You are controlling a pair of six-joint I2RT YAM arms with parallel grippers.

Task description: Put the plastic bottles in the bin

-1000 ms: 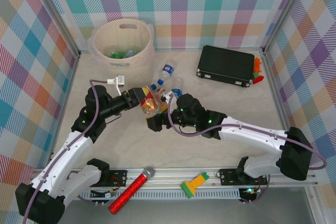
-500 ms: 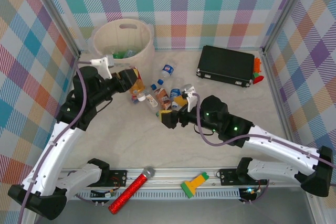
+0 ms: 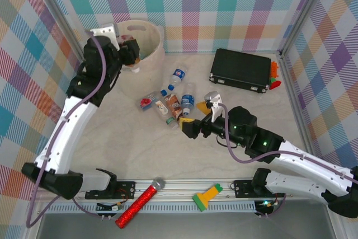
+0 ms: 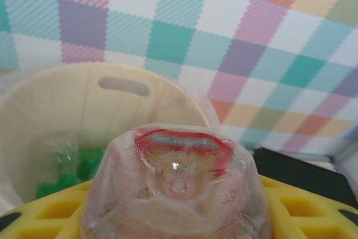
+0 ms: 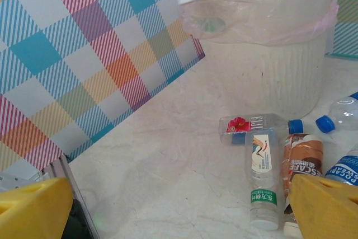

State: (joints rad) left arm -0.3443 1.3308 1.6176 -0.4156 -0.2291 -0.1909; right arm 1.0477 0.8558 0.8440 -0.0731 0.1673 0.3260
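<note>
My left gripper (image 3: 130,51) is raised at the near rim of the cream bin (image 3: 146,26) and is shut on a clear plastic bottle (image 3: 133,62) with red on its label. In the left wrist view the bottle's base (image 4: 179,183) sits between the yellow fingers (image 4: 313,211), with the bin (image 4: 67,110) behind and green bottles (image 4: 84,166) inside it. Several bottles (image 3: 168,104) lie in a cluster mid-table. My right gripper (image 3: 190,127) stands open just right of them. The right wrist view shows the Fiji bottle (image 5: 251,124), a green-labelled one (image 5: 263,177) and a brown-labelled one (image 5: 302,160).
A flat black case (image 3: 240,70) lies at the back right, with small orange, green and red items (image 3: 274,76) beside it. A red glitter microphone (image 3: 140,202) and a green-and-yellow tool (image 3: 206,197) rest on the front rail. Plaid walls close in three sides.
The left arm has lifted the bottle from the cluster up and back to the bin's rim. The right arm has drawn back to the right, still open.
</note>
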